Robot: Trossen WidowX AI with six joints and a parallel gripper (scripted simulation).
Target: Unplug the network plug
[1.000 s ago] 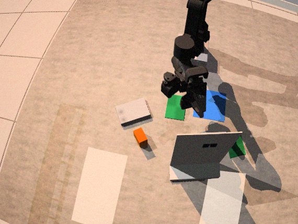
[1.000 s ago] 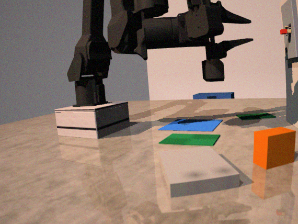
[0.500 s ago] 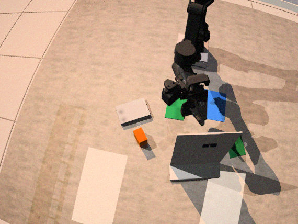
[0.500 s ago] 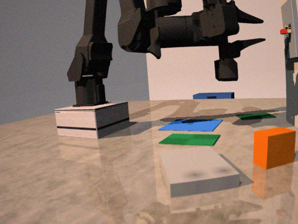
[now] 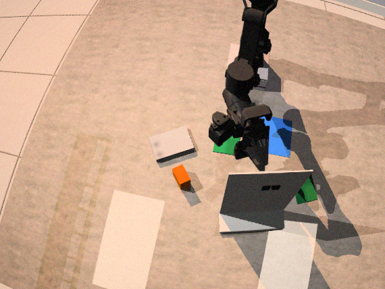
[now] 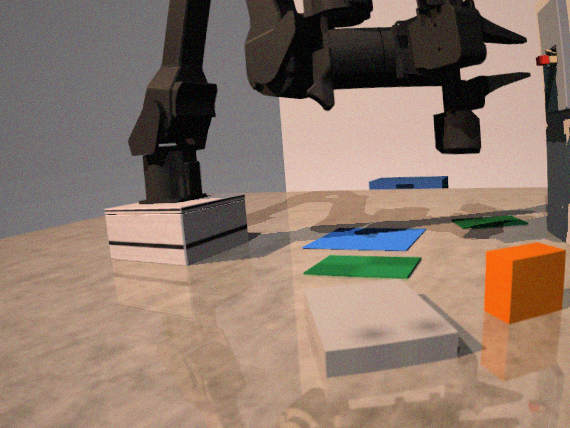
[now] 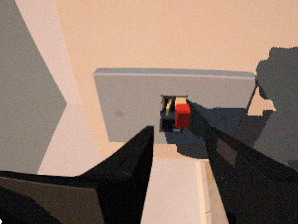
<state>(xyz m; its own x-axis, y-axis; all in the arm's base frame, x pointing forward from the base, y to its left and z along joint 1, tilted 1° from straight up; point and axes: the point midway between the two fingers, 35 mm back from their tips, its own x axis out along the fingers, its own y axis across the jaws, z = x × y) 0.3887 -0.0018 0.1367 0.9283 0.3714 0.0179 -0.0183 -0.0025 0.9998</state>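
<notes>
The network plug (image 6: 542, 60) (image 7: 183, 117), with a red part and a tan part, sits in the socket on the upright grey panel (image 5: 243, 194) (image 6: 561, 30) (image 7: 130, 125). My gripper (image 5: 263, 166) (image 6: 528, 57) (image 7: 180, 133) is partly open and empty. It points at the panel, its fingertips a short gap in front of the plug, one finger higher and one lower in the exterior view. A blue square (image 5: 281, 145) (image 6: 370, 240) and a green square (image 5: 225, 146) (image 6: 365, 266) lie under the arm; another green square (image 5: 307, 195) (image 6: 490, 221) lies beside the panel. I cannot tell which is the marked one.
A low pale box (image 5: 172, 143) (image 6: 380, 310) and an upright orange block (image 5: 180, 173) (image 6: 535, 285) stand to one side of the panel. A blue box (image 6: 410, 184) shows far back in the exterior view. The panel's foot (image 5: 240, 223) extends behind it.
</notes>
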